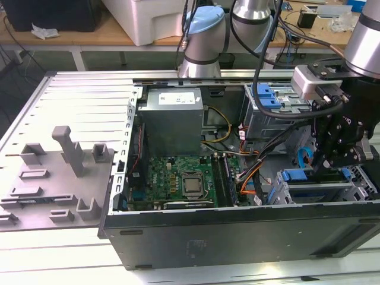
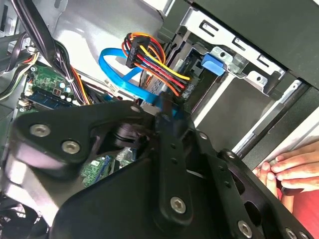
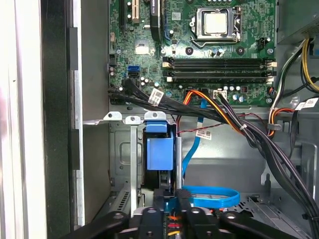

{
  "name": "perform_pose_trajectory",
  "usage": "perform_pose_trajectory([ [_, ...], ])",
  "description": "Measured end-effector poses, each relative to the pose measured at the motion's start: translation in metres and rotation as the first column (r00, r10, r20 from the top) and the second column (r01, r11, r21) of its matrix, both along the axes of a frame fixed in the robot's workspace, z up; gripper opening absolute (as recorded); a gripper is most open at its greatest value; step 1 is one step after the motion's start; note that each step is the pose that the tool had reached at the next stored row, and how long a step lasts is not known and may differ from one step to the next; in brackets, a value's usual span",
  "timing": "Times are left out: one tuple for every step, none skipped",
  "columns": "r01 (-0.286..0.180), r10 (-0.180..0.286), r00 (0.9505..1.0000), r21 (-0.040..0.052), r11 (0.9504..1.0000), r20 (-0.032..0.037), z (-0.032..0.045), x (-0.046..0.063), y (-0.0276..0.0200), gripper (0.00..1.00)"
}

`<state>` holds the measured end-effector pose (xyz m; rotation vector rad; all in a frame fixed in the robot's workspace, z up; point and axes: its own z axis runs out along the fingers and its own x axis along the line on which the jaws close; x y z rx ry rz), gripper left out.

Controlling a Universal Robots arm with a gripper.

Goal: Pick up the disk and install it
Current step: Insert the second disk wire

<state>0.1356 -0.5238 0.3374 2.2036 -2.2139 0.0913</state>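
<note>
The disk (image 1: 301,176), silver with a blue carrier bracket, lies in the drive cage (image 1: 314,193) at the front corner of the open computer case, on the exterior view's right. In the first wrist view the disk's blue carrier end (image 3: 159,152) sits in the cage slot. My gripper (image 1: 325,168) reaches down near the middle of the disk's carrier. Its fingers are drawn close together with the end of a blue data cable pinched between them, as the gripper (image 3: 172,201) and again the gripper (image 2: 170,112) show in both wrist views.
The blue data cable (image 3: 212,196) loops beside the fingers, and bundled power wires (image 2: 149,59) hang close by. The motherboard (image 1: 178,181) and grey power supply (image 1: 172,119) fill the case. Another blue-framed drive (image 1: 270,98) sits in the upper bay. A person's hand (image 2: 291,169) rests outside the case.
</note>
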Motion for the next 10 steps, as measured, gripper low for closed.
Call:
perform_pose_trajectory([
  [0.0, 0.0, 1.0, 0.0, 1.0, 0.0, 0.0, 0.0, 0.0, 0.3],
  [0.0, 0.0, 1.0, 0.0, 1.0, 0.0001, 0.0, 0.0, 0.0, 0.3],
  [0.0, 0.0, 1.0, -0.0005, 1.0, 0.0, 0.0002, 0.0, 0.0, 0.3],
  [0.0, 0.0, 1.0, -0.0007, 1.0, 0.0, 0.0002, 0.0, 0.0, 0.3],
  [0.0, 0.0, 1.0, -0.0007, 1.0, 0.0, 0.0002, 0.0, 0.0, 0.3],
  [0.0, 0.0, 1.0, -0.001, 1.0, 0.0, 0.0004, 0.0, 0.0, 0.3],
  [0.0, 0.0, 1.0, -0.0015, 1.0, 0.0, 0.0015, 0.0, 0.0, 0.3],
  [0.0, 0.0, 1.0, -0.0017, 1.0, 0.0, 0.0027, 0.0, 0.0, 0.3],
  [0.0, 0.0, 1.0, -0.0033, 1.0, 0.0, 0.0055, 0.0, 0.0, 0.3],
  [0.0, 0.0, 1.0, -0.0041, 1.0, 0.0, 0.0067, 0.0, 0.0001, 0.3],
])
